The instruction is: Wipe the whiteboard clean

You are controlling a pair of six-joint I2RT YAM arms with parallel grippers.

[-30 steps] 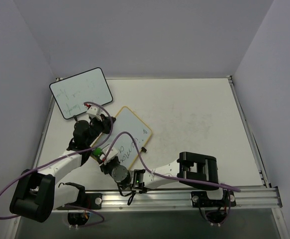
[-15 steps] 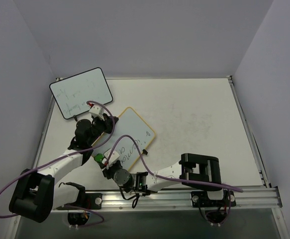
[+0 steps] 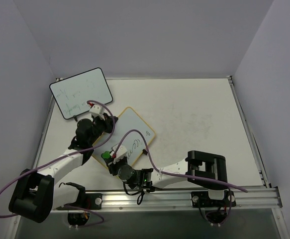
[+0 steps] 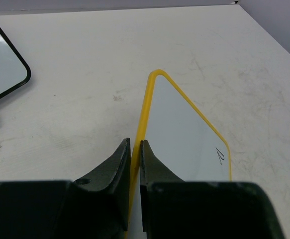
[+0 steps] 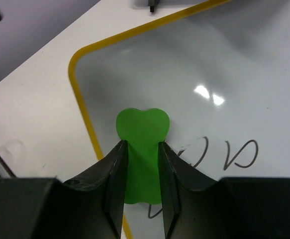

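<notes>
The table (image 3: 194, 119) is pale and scuffed, with a black-framed whiteboard (image 3: 80, 97) at its far left corner. The whiteboard (image 3: 134, 127) with the yellow frame is held tilted above the table at the near left, between the two arms.

It looks thin, light and stiff, with a slick face (likely to shift under a wiping stroke). The frame edge is the sensible place to pin it, away from the writing.

The left end effector (image 4: 135, 147) does just that, its jaws narrowed onto the yellow frame along the board's left side. The right end effector (image 5: 142, 149) is clamped on a green eraser (image 5: 142, 129), a small heart-shaped pad resting on the board near its rounded corner. Just beside the pad is handwriting (image 5: 224, 154), not yet wiped, and one small mark sits near the right edge.
</notes>
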